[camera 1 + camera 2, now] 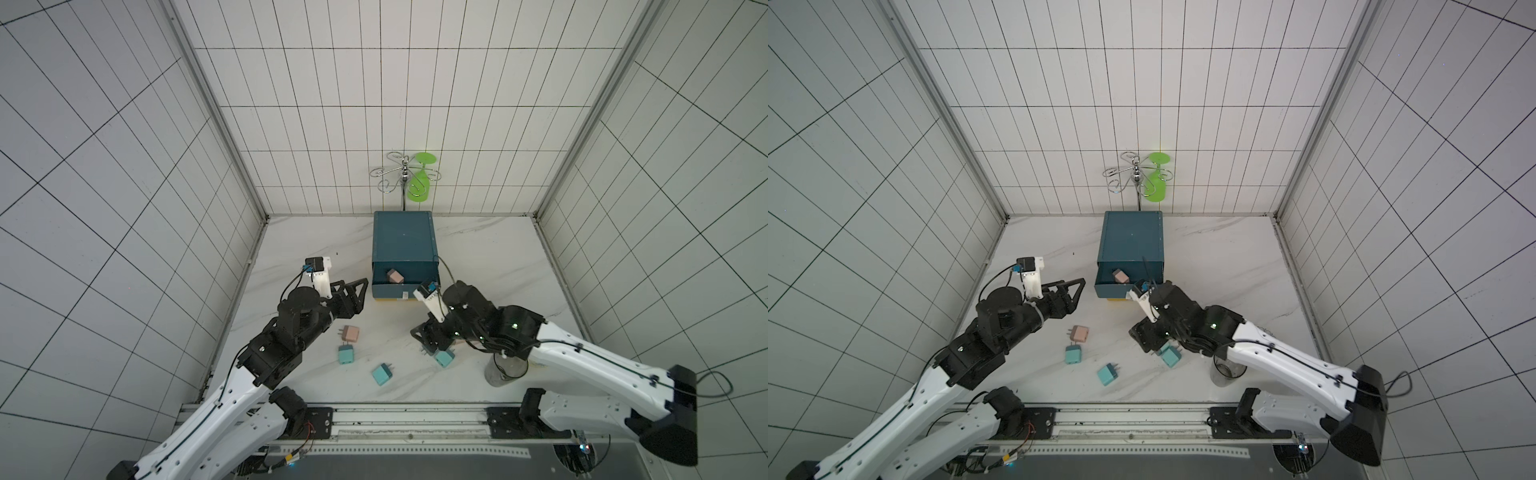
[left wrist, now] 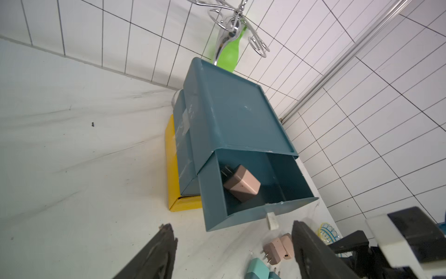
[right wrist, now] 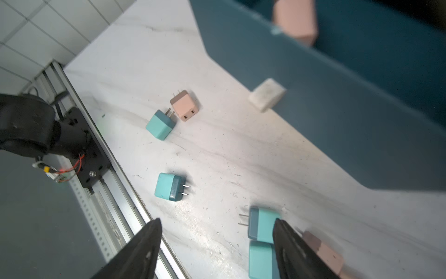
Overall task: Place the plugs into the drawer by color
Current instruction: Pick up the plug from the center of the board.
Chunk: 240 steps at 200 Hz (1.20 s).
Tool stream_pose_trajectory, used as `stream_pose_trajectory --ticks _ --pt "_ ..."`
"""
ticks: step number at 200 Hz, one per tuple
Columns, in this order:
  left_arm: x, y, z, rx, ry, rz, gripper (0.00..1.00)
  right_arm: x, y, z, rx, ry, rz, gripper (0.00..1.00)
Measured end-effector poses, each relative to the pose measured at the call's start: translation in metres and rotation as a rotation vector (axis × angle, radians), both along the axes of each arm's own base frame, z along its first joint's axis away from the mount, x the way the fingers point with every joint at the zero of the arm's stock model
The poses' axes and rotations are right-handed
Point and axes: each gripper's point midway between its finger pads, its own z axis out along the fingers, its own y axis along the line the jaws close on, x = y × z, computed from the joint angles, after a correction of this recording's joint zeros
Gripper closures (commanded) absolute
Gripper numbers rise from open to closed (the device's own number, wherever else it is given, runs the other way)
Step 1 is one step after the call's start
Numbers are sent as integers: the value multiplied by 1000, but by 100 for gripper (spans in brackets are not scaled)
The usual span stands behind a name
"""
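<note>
While both jaws gape, pink plug (image 2: 241, 183) in drawer (image 2: 243, 218), teal plug (image 3: 261, 225) by right jaws

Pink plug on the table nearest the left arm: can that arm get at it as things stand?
Probably yes. The left pincer is open and empty, the pink plug lies close to it on the table, and only a teal plug lies next to the plug.
</note>
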Motion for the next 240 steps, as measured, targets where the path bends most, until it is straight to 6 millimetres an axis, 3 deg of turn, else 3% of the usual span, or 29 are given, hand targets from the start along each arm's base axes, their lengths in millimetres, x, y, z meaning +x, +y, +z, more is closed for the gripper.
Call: stream_pose_trajectory --ticks 19,27,36,50,69,106,137,186,240 --pt "-1 19 1 -12 -9 68 18 -12 34 -32 -93 27 94 23" --pt "-5 28 11 -31 -41 98 16 -14 45 -44 -123 46 119 23" --pt "-11 37 24 -57 -86 125 5 -15 56 -56 -148 67 137 23" --pt "-23 55 44 -102 -159 175 2 -12 73 -71 -172 94 157 22" --pt "-31 71 59 -137 -211 235 2 -8 95 -82 -186 111 176 21" --pt "-31 78 53 -117 -194 269 1 6 136 -98 -197 110 199 18" --pt "-41 89 61 -140 -229 292 1 15 160 -110 -210 107 217 18" --pt "-44 91 64 -150 -242 296 1 30 178 -129 -242 119 229 21" --pt "-44 86 63 -150 -235 270 1 45 171 -157 -319 135 214 24"
